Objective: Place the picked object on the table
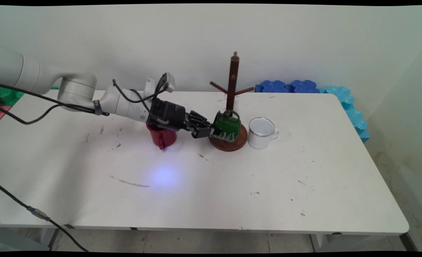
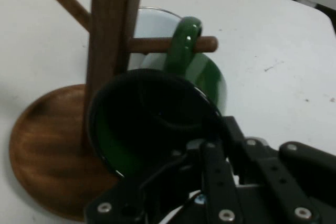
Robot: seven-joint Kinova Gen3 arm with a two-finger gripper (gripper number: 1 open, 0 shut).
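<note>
Gripper [image 1: 211, 130] closed on rim of green mug [image 1: 228, 125], mug tilted, handle hooked over a low peg of wooden mug tree [image 1: 231, 107] toward tabletop's far edge, white mug [image 1: 262, 133] just beside the base.

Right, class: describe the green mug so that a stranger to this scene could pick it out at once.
Find the wooden mug tree standing towards the back of the white table. The green mug sits tilted low against its post, above the round base, its handle looped over a peg, with the black pincer gripping its rim. Its neighbours, a red mug and a white mug, stand upright on the table.
</note>
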